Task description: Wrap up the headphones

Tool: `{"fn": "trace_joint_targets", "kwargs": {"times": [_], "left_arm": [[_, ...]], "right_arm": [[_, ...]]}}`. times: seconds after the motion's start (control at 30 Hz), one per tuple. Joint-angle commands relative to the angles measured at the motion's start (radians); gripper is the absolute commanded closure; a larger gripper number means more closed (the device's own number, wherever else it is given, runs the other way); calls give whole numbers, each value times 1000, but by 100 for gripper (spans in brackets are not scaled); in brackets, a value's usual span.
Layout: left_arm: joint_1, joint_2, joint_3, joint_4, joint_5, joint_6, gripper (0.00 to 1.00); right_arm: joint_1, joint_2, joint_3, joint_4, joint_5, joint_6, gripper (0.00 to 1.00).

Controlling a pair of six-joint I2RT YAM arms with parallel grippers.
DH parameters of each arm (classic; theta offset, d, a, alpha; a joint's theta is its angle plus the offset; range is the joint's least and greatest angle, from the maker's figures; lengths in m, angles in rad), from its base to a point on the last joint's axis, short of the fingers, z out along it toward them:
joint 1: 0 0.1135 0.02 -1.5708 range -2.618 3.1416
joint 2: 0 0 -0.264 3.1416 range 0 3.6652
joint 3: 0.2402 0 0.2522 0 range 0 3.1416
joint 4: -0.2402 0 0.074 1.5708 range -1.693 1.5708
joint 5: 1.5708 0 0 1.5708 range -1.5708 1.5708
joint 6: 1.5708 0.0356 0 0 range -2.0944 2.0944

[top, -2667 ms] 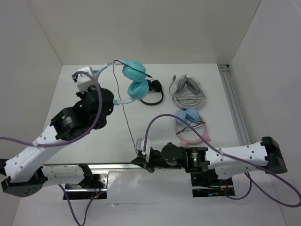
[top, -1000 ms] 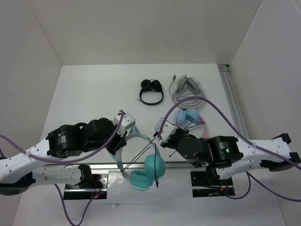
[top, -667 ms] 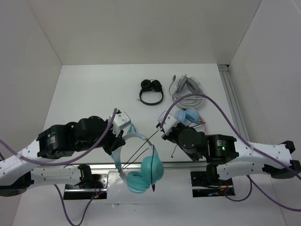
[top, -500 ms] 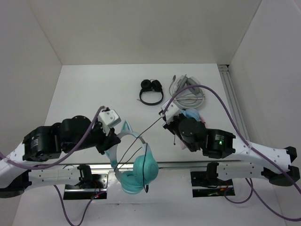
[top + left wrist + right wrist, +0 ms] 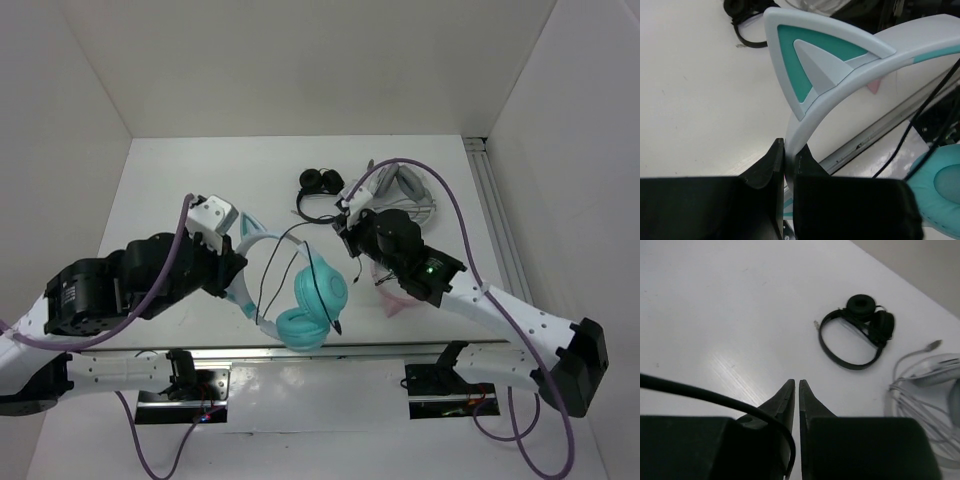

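The teal headphones (image 5: 312, 300) hang off the table in my left gripper (image 5: 233, 268), which is shut on the white-and-teal headband (image 5: 840, 95) just below a cat ear. One teal ear cup (image 5: 940, 192) shows at the lower right of the left wrist view. The thin black cable (image 5: 272, 255) arcs from the headphones up to my right gripper (image 5: 344, 226). In the right wrist view the jaws (image 5: 796, 385) are shut, and the cable (image 5: 715, 397) curves in from the left and drops between the fingers near their base.
Small black headphones (image 5: 320, 192) lie at the back centre, also in the right wrist view (image 5: 860, 330). White-grey headphones with a coiled cable (image 5: 402, 190) lie to their right. Pink-and-blue headphones (image 5: 400, 292) lie partly under my right arm. A metal rail (image 5: 505, 240) borders the right side.
My left gripper has carried the headphones toward the near edge over the table. My right gripper has moved toward the back with the cable, drawing it into a loop.
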Motion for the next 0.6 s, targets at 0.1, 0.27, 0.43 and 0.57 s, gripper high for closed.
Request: {"fn": "trace_joint_targets", "kwargs": {"times": [0.1, 0.27, 0.43, 0.57], "left_arm": [[-3, 29, 169, 145, -185, -100, 100], [-3, 70, 180, 197, -228, -126, 100], [-3, 113, 167, 254, -278, -149, 100], [-3, 170, 200, 277, -321, -149, 100]], "right_arm": [[-149, 87, -101, 286, -357, 100, 83], [-161, 126, -159, 418, -457, 134, 83], [-180, 180, -201, 510, -510, 178, 86], [-191, 213, -239, 573, -543, 201, 87]]}}
